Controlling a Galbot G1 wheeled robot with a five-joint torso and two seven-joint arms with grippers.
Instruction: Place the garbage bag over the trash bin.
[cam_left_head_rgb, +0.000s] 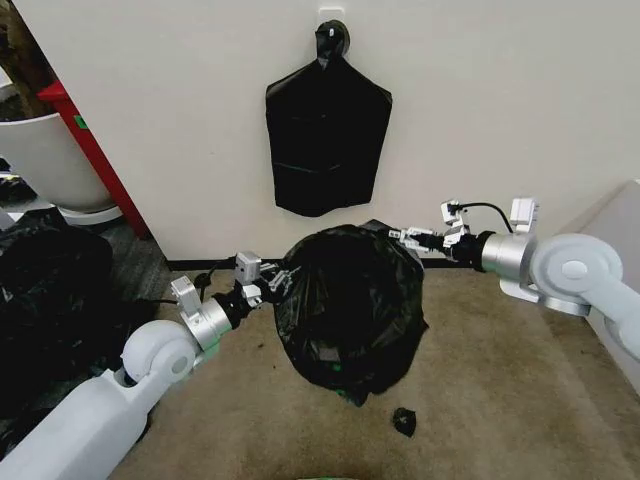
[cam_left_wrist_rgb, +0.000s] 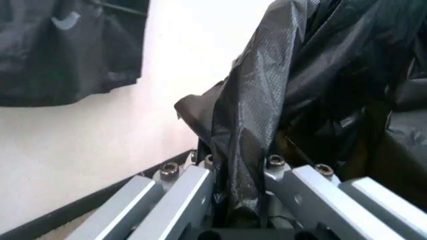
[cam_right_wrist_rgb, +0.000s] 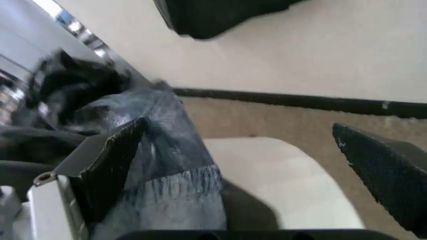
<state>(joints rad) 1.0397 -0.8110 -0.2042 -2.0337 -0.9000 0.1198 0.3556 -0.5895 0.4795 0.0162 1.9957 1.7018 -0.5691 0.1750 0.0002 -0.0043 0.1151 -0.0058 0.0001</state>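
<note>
Glossy wrinkled garbage bag (cam_left_head_rgb: 350, 305) pinched by left hand (cam_left_head_rgb: 277, 285).

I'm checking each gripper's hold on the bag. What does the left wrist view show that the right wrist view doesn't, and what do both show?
Left wrist view alone: the left gripper shut, a fold of the garbage bag pinched between its fingers.

Right wrist view alone: the right gripper open, bag film draped over one of its fingers, the other standing free, and a pale surface between them, possibly the trash bin.

Both: the garbage bag, the cream wall with its dark baseboard, and the black bag bundle hanging on it.
</note>
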